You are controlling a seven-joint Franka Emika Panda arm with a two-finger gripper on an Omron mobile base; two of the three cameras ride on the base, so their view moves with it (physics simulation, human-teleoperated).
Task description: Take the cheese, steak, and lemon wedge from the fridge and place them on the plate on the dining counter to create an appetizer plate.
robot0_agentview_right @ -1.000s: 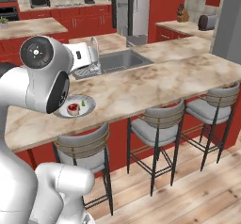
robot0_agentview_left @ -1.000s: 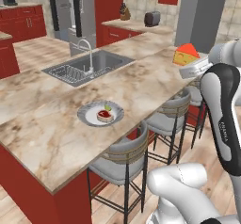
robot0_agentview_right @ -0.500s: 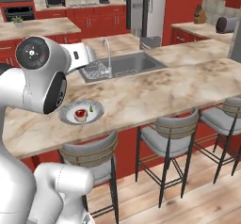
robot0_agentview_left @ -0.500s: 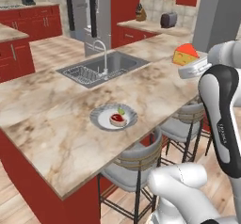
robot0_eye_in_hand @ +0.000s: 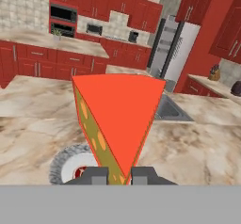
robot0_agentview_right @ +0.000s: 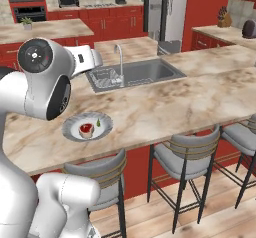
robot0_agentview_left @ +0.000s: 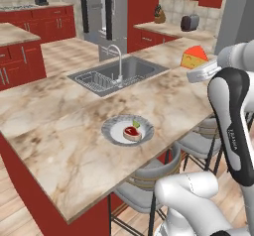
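My gripper (robot0_agentview_left: 197, 69) is shut on the cheese (robot0_agentview_left: 194, 57), an orange-yellow wedge with holes, held high at the right above the dining counter (robot0_agentview_left: 59, 116). In the hand view the cheese (robot0_eye_in_hand: 117, 119) stands between my fingertips (robot0_eye_in_hand: 96, 176), with the plate's rim (robot0_eye_in_hand: 59, 162) below and to its left. The plate (robot0_agentview_left: 110, 126) lies near the counter's front edge and carries the steak (robot0_agentview_left: 131, 133) and the lemon wedge (robot0_agentview_left: 136, 124). From the right base camera the plate (robot0_agentview_right: 70, 128), steak (robot0_agentview_right: 86, 129) and lemon wedge (robot0_agentview_right: 98, 123) sit just beside my arm. The fridge (robot0_agentview_left: 101, 12) stands far behind.
A steel sink (robot0_agentview_left: 119, 74) with a faucet is inset in the counter behind the plate. Bar stools (robot0_agentview_right: 185, 152) line the counter's near side. A toaster (robot0_agentview_left: 189, 23) sits on the far wall-side counter, and red cabinets run along the back walls.
The base has driven, so the whole scene has shifted: the counter and plate now sit closer and further right in the left base view. The cheese stays in my gripper.
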